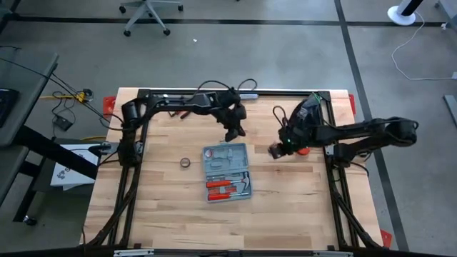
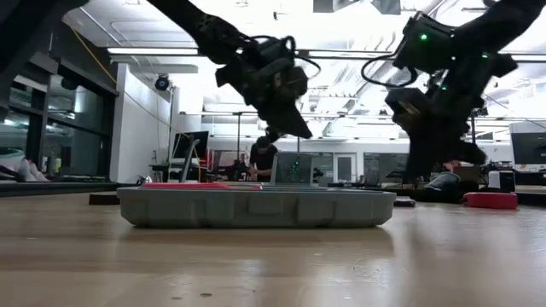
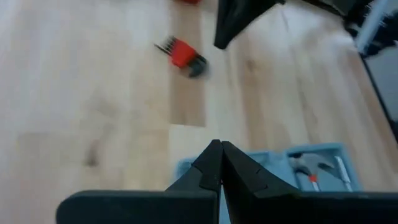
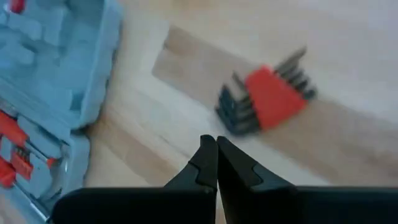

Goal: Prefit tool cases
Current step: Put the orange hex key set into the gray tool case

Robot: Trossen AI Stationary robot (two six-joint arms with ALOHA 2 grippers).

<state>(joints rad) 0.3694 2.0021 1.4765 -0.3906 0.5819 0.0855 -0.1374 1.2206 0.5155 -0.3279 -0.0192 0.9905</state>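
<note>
The grey-blue tool case lies open and flat on the wooden table, with red-handled tools in its moulded slots. It also shows in the low view and in both wrist views. My left gripper hangs shut in the air above the case's far edge. My right gripper is shut, off the table to the right of the case. It hovers beside a red hex key set that lies flat on the wood.
A small ring-shaped roll lies on the table to the left of the case. Loose tools and cables sit near the far edge. Bare wood spreads out between the case and the near edge.
</note>
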